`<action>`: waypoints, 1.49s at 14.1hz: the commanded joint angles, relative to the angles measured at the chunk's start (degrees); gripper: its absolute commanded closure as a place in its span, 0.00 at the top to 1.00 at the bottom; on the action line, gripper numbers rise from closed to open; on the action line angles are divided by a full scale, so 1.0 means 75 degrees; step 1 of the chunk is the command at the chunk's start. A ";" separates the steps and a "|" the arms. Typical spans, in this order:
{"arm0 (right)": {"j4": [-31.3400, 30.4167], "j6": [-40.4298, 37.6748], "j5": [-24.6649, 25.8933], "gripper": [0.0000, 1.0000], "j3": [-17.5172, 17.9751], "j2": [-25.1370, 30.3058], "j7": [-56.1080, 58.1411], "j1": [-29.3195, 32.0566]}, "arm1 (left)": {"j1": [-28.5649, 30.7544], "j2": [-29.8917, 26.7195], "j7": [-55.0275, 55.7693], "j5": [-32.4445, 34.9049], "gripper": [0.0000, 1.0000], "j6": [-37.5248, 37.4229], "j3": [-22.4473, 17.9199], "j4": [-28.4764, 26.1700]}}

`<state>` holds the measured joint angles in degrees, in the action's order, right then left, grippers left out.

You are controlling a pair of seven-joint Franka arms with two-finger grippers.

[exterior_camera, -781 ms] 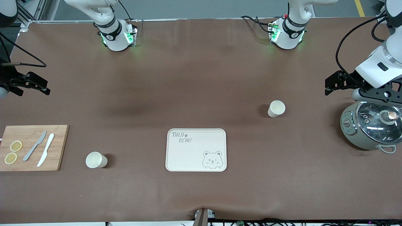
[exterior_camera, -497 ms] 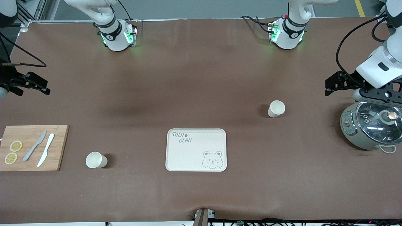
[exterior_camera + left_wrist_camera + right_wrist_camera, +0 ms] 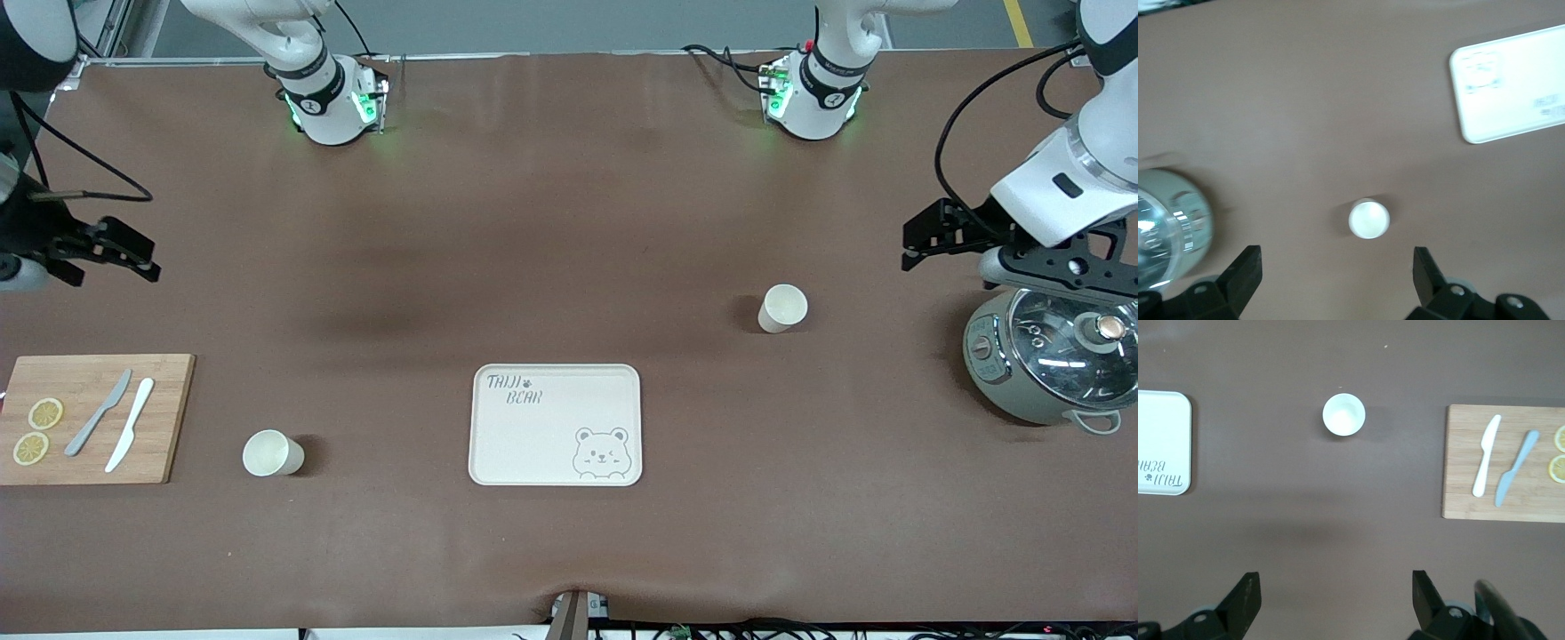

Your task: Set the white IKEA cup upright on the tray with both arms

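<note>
While both cups stand upright, tray bare

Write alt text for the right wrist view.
Looking down past the open right gripper, an upright white cup stands on the brown table between a cream tray and a wooden cutting board. The board holds two knives and lemon slices.

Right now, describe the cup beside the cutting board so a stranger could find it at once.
Start at the wooden cutting board at the right arm's end of the table. The white cup stands upright on the brown table between that board and the cream tray. The other cup stands nearer the lidded cooker.
</note>
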<state>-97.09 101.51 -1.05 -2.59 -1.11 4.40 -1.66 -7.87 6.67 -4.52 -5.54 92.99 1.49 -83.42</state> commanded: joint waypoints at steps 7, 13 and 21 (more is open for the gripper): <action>0.1693 0.0467 0.0023 1.00 -0.0018 -0.2661 -0.0563 -0.0505 | -0.1341 0.2309 0.1762 -0.0094 1.00 0.0831 -0.0046 0.1536; 0.1800 0.2200 0.0035 1.00 -0.0018 -0.4103 -0.0563 -0.0529 | -0.1201 0.1306 0.1307 0.0094 1.00 0.1402 0.0082 -0.0590; 0.1812 0.4194 0.0058 1.00 -0.0018 -0.5440 -0.0551 -0.0564 | -0.0652 -0.0794 0.0158 0.0234 1.00 0.4823 0.0071 -0.5396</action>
<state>-85.76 131.42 -1.07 -2.71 -39.34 1.06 -5.52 -13.88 5.49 -1.69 -5.45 123.24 1.78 -115.00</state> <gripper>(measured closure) 0.000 0.000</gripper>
